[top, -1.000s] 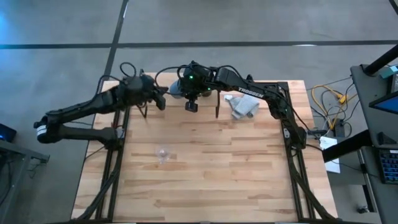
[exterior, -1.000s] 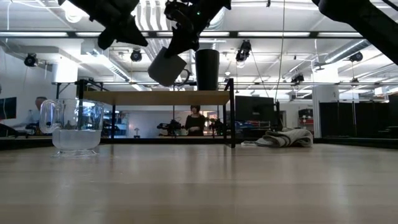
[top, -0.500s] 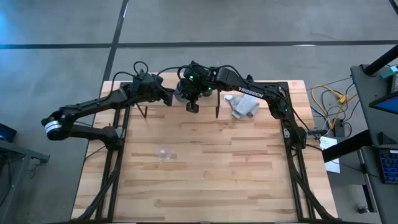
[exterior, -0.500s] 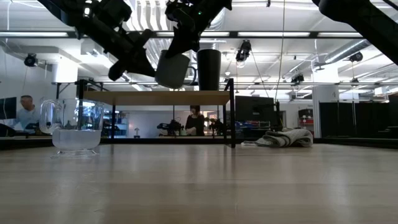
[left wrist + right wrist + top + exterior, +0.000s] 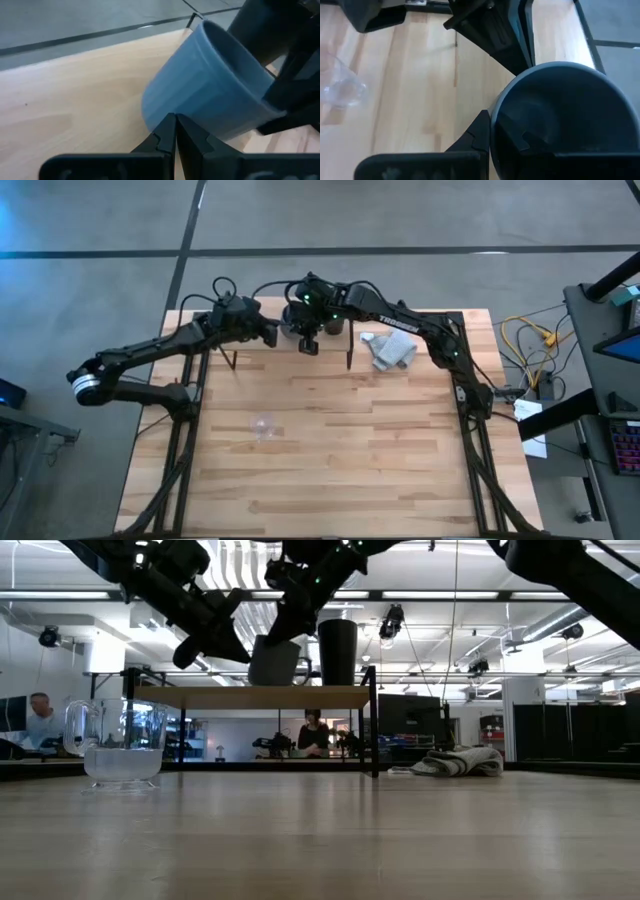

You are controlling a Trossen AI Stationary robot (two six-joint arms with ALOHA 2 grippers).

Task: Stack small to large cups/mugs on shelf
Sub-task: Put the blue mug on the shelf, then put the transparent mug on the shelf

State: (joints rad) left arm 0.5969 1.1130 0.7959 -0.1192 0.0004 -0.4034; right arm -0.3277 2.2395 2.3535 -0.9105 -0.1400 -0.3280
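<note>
My right gripper point(image 5: 303, 330) is shut on the blue-grey mug point(image 5: 273, 660) and holds it nearly upright over the shelf point(image 5: 260, 696), just left of the tall black cup point(image 5: 337, 652) that stands on the plank. I cannot tell whether the mug's base touches the plank. My left gripper point(image 5: 272, 335) is shut, with its tips point(image 5: 172, 122) at the mug's lower side wall point(image 5: 200, 100). The clear glass cup point(image 5: 263, 425) stands on the tabletop and also shows in the low view point(image 5: 120, 740). My right gripper pinches the mug's wall at the rim point(image 5: 495, 112), one finger inside the mug point(image 5: 517, 135) and one outside point(image 5: 482, 130). It comes from above, pointing down. The mug hangs nearly upright, mouth up. My left gripper's shut tips are at the mug's side; I cannot tell whether they touch it.
A crumpled light grey cloth point(image 5: 390, 352) lies on the tabletop right of the shelf and shows in the low view point(image 5: 460, 762). The shelf's thin black legs point(image 5: 375, 730) stand at its ends. People show in the room beyond the table.
My left gripper has gone toward the table's right edge, up to the mug, and then stayed. My right gripper has shifted slightly toward the far edge and down. The mug has turned from tilted to nearly upright and sits lower over the plank.
</note>
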